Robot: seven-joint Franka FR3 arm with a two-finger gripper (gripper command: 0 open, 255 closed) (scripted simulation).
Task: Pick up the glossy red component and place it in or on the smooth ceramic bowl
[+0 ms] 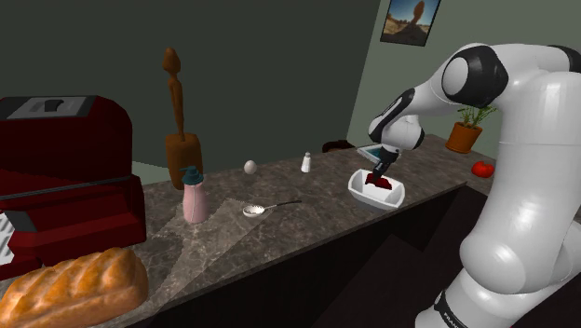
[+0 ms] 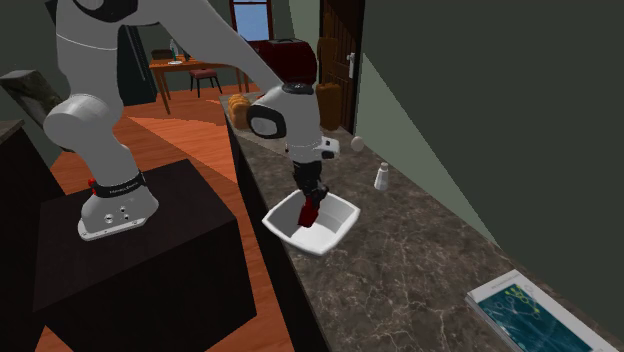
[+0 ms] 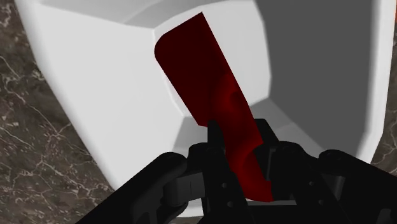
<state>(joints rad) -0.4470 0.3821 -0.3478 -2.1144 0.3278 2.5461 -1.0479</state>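
Note:
A flat, glossy dark red piece (image 3: 210, 89) is clasped between my black fingers (image 3: 213, 137), its rounded end reaching down into the white square bowl (image 3: 89, 95). In the shoulder view my gripper (image 1: 380, 173) hangs inside the bowl (image 1: 398, 196) with the red piece (image 1: 378, 180) just above the bowl's floor. The second exterior view has the gripper (image 2: 311, 207) and red piece (image 2: 309, 216) over the bowl (image 2: 340, 222), which sits at the counter's near edge. The gripper is shut on the piece.
On the marble counter (image 1: 307, 219) lie a spoon (image 1: 265, 207), a pink bottle (image 1: 194, 198), an egg (image 1: 249, 167), a white shaker (image 1: 305, 163), a wooden figure (image 1: 182, 130) and a loaf (image 1: 74, 287). A dark red appliance (image 1: 65, 177) stands at the shoulder view's left. A booklet (image 2: 535, 318) lies further along.

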